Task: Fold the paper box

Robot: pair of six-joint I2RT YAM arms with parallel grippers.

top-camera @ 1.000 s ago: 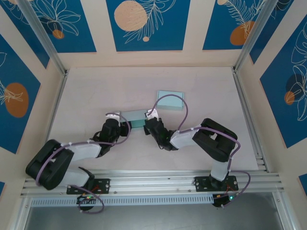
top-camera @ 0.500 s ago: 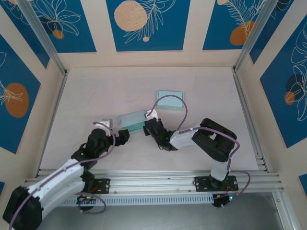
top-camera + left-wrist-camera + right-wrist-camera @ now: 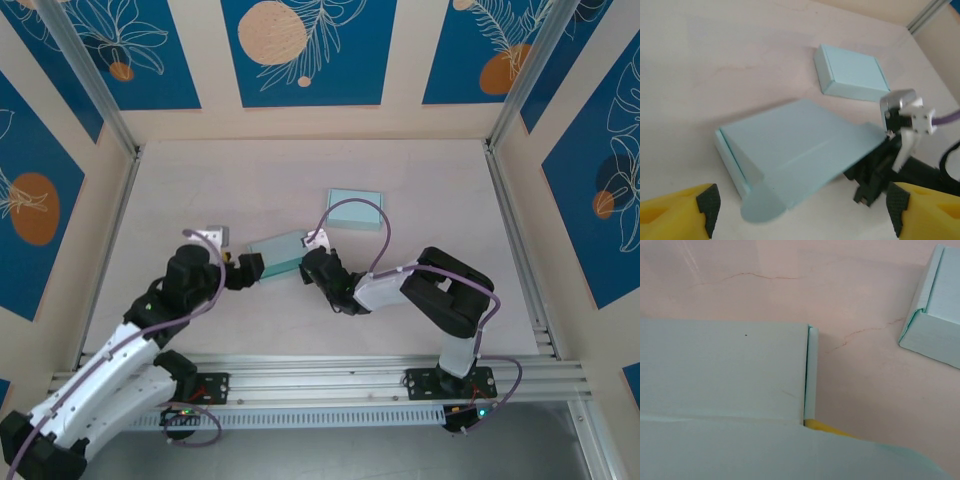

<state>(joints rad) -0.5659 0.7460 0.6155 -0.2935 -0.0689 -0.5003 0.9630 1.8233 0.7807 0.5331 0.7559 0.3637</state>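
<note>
The pale blue paper box (image 3: 278, 253) lies half folded at the table's middle, its lid (image 3: 805, 145) raised and slanting, a rounded tab (image 3: 757, 207) hanging at the near corner. My right gripper (image 3: 308, 262) is at the box's right end, shut on the lid's edge. In the right wrist view the lid (image 3: 720, 450) covers the fingers apart from a yellow sliver (image 3: 826, 427). My left gripper (image 3: 248, 268) is open just left of the box. Its yellow fingers (image 3: 680, 210) are spread wide, with the tab just ahead of them.
A second pale blue box (image 3: 355, 210), closed and flat, lies behind and to the right of the first; it also sits in the left wrist view (image 3: 852, 77). A purple cable (image 3: 350, 205) arcs over it. Aluminium rails (image 3: 510, 230) edge the table.
My left arm rose by the box's left end, and its gripper opened wider. The right gripper stayed at the box's right end.
</note>
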